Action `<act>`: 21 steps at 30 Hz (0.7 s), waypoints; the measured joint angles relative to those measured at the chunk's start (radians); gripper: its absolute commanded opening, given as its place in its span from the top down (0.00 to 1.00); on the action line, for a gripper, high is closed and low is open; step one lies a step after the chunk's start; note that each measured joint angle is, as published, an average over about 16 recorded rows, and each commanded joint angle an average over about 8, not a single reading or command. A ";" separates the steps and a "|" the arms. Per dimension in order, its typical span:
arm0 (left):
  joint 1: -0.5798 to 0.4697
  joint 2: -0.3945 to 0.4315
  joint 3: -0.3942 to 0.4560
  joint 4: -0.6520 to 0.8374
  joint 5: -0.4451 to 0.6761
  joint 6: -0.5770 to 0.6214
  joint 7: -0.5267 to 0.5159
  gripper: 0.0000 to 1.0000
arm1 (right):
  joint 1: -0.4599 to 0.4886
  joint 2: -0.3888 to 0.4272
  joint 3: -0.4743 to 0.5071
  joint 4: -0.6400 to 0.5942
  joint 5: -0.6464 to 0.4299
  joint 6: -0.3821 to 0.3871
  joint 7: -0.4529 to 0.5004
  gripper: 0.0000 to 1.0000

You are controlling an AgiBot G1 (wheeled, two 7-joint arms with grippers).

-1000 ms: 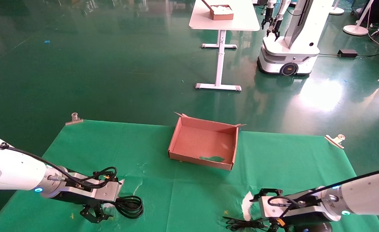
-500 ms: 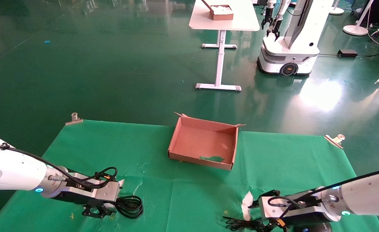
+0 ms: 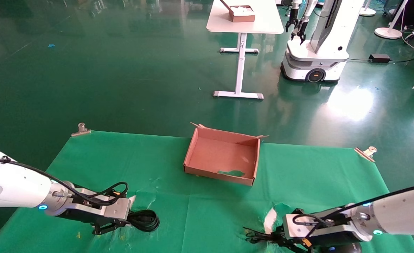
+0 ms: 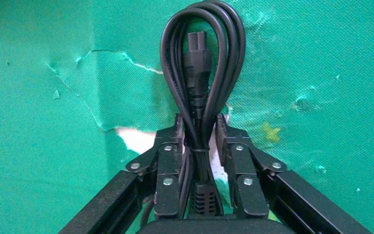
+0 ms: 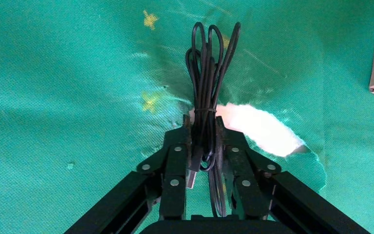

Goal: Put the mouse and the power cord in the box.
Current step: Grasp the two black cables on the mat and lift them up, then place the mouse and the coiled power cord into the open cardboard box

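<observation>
The power cord (image 3: 145,220) lies as a tight bundle of thick black loops near the cloth's front left. My left gripper (image 3: 124,225) is shut on it, the fingers (image 4: 170,161) pressing both sides of the tied bundle (image 4: 202,73). At the front right, my right gripper (image 3: 280,239) is shut on the mouse's thin black wire (image 3: 259,239), a tied coil (image 5: 207,63) sticking out past the fingertips (image 5: 226,146). The mouse body is hidden under that arm. The reddish-brown box (image 3: 221,175) stands open and holds nothing, in the middle at the far edge, apart from both grippers.
The green cloth is torn, with white patches by each gripper (image 3: 270,219). Metal clips (image 3: 81,129) (image 3: 365,153) pin its far corners. Beyond on the floor stand a white table (image 3: 243,24) bearing a small box, and another robot (image 3: 316,52).
The left gripper's fingers have closed on the power cord, squeezing its loops narrower. The right gripper has dropped slightly and closed on the mouse wire.
</observation>
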 measured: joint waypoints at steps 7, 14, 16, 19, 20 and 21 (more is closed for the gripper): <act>-0.001 -0.002 -0.001 0.001 -0.001 0.003 -0.002 1.00 | 0.000 0.001 0.001 0.000 0.002 0.002 0.000 1.00; -0.033 -0.025 -0.019 0.022 -0.029 0.060 -0.033 1.00 | -0.009 0.036 0.043 -0.002 0.062 -0.003 -0.017 1.00; -0.052 -0.038 -0.032 0.036 -0.047 0.089 -0.056 1.00 | -0.013 0.056 0.066 -0.001 0.095 -0.010 -0.029 1.00; -0.088 -0.059 -0.059 0.066 -0.087 0.137 -0.108 1.00 | -0.013 0.095 0.105 0.004 0.152 -0.024 -0.048 1.00; -0.101 -0.066 -0.070 0.076 -0.103 0.154 -0.129 1.00 | -0.011 0.109 0.120 0.008 0.172 -0.029 -0.054 1.00; -0.116 -0.072 -0.082 0.087 -0.121 0.172 -0.151 1.00 | -0.009 0.124 0.134 0.012 0.192 -0.035 -0.060 1.00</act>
